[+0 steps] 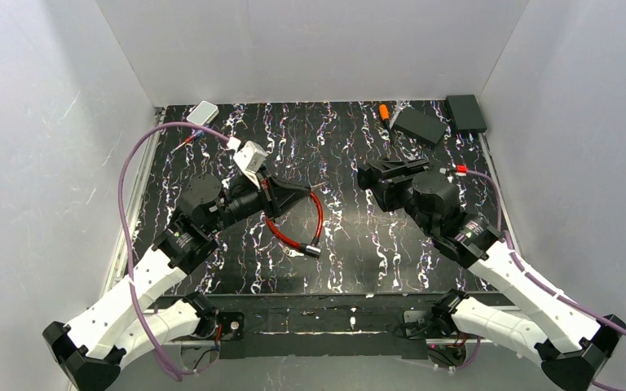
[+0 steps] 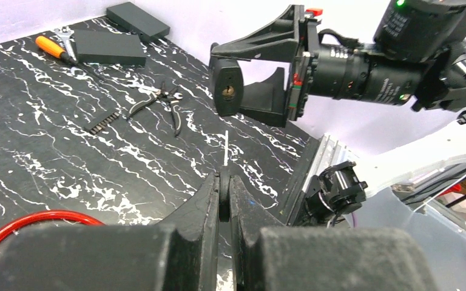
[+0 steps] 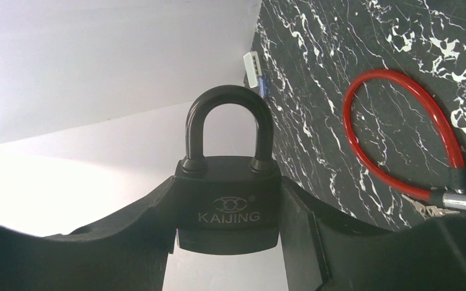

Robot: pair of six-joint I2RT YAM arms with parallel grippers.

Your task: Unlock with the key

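Padlock (image 3: 227,212), black, sits clamped by its body in the right gripper (image 3: 227,191), at two o'clock from the table's (image 1: 359,269) centre. At its nine o'clock, the left gripper (image 2: 223,182) pinches the key (image 2: 226,148), keyhole facing it.

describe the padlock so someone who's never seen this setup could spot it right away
Over the right half of the black marbled table, the right gripper holds it up in the air. It is a black padlock with a curved shackle and KAIJING on its body. The only other lock, a red cable lock, lies flat on the table.
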